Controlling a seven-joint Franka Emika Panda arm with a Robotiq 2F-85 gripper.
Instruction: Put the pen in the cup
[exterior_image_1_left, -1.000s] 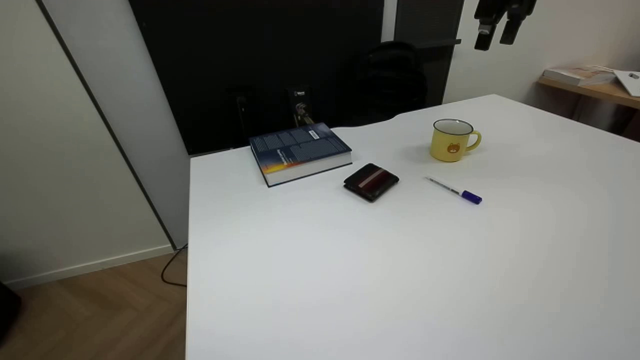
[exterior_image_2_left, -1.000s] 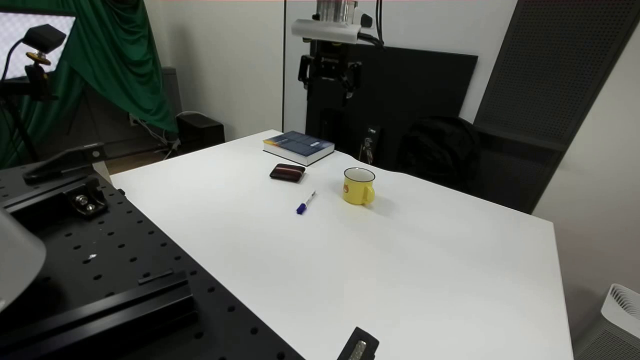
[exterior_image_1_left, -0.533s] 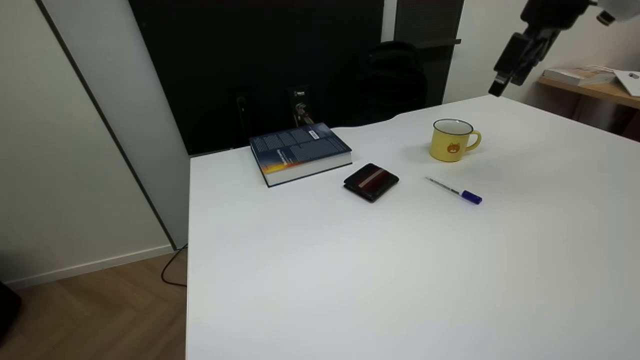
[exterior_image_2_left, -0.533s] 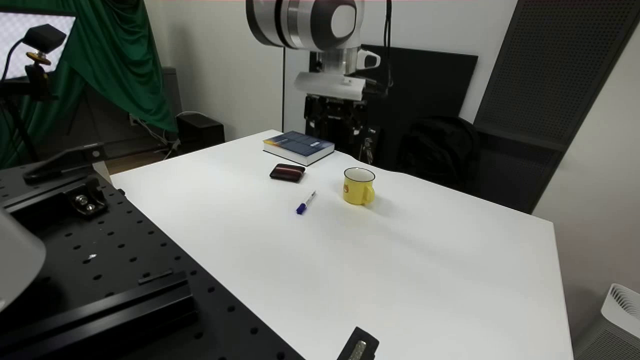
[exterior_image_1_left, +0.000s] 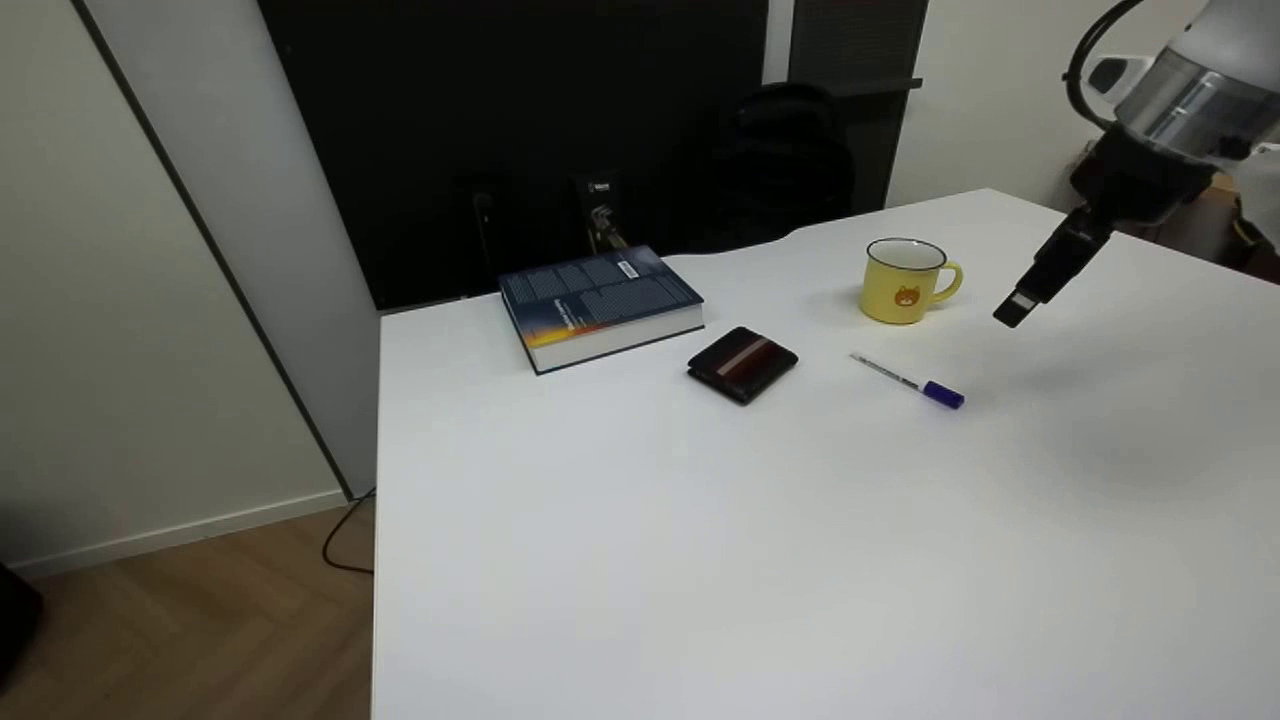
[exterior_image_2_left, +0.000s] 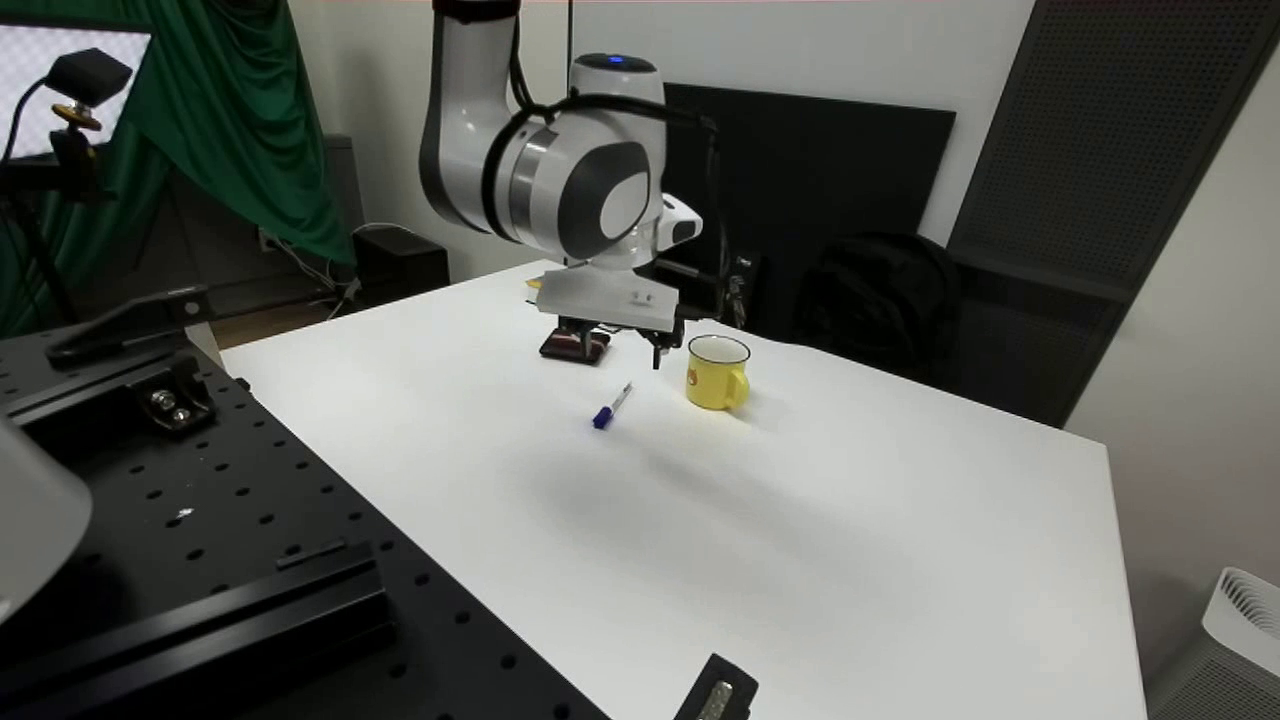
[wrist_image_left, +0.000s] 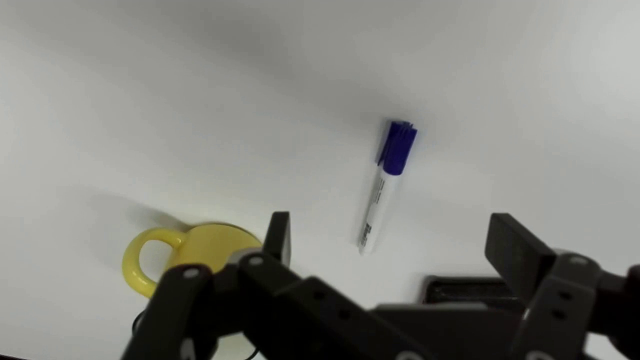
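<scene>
The pen has a blue cap and a whitish barrel. It lies flat on the white table in both exterior views (exterior_image_1_left: 912, 383) (exterior_image_2_left: 613, 404) and in the wrist view (wrist_image_left: 387, 181). The yellow cup stands upright close to the pen in both exterior views (exterior_image_1_left: 888, 290) (exterior_image_2_left: 712, 386); the wrist view shows it partly hidden behind a finger (wrist_image_left: 215, 245). My gripper is open and empty above the table, near the pen and cup, in the exterior views (exterior_image_1_left: 1012, 313) (exterior_image_2_left: 621, 360). In the wrist view its fingers (wrist_image_left: 390, 215) stand wide apart with the pen's barrel end showing between them.
A dark wallet lies near the pen in the exterior views (exterior_image_1_left: 742, 366) (exterior_image_2_left: 560, 346) and partly behind a finger in the wrist view (wrist_image_left: 465, 287). A thick blue book (exterior_image_1_left: 600, 300) lies near the table edge. A black perforated plate (exterior_image_2_left: 300, 590) borders the table.
My arm has come down towards the table and the gripper is now much lower, near the pen and cup. The pen, cup, wallet and book have not moved.
</scene>
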